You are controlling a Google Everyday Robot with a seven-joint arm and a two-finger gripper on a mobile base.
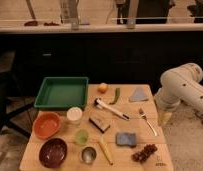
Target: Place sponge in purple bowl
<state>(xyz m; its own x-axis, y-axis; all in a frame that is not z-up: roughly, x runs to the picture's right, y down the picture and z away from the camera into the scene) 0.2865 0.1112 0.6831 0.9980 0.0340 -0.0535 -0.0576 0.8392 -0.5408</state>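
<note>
The sponge (126, 139), a small flat blue-grey pad, lies on the wooden table toward the front right. The purple bowl (53, 152) stands at the front left corner, dark and glossy inside, with nothing in it. My white arm comes in from the right, and its gripper (164, 118) hangs just off the table's right edge, above and to the right of the sponge, apart from it and holding nothing that I can see.
A green tray (62, 92) sits back left and an orange bowl (46, 125) behind the purple bowl. A white cup (74, 114), green cup (81, 137), metal cup (88, 154), brown block (99, 123), brush (111, 109), fork (147, 121) and grey-blue triangle (139, 94) crowd the table.
</note>
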